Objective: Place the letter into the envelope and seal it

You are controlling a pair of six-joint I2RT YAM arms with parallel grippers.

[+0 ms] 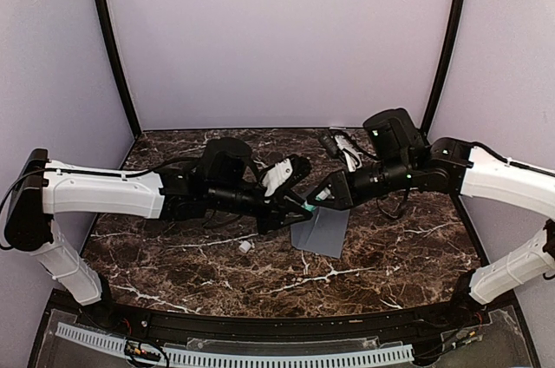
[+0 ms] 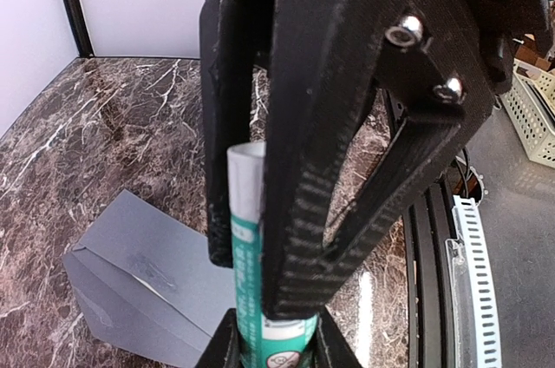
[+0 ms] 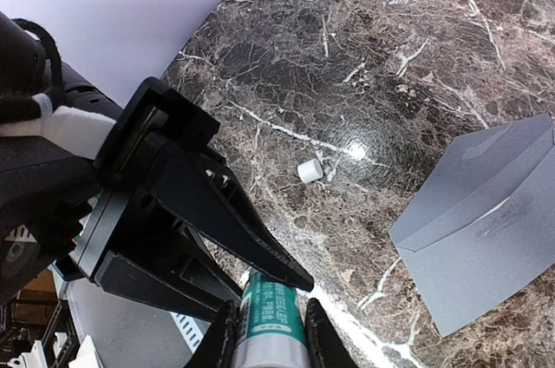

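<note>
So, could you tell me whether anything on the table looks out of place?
A small white cap lies loose on the table, apart from the envelope; it probably belongs on the glue stick.

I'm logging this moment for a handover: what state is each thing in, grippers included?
left gripper: shut on the glue stick.
right gripper: shut on the same stick's other end.
glue stick: held off the table between both grippers.
white cap: loose on the table.
envelope: flat on the table, ungripped.

Bright, even light (one glare spot)
</note>
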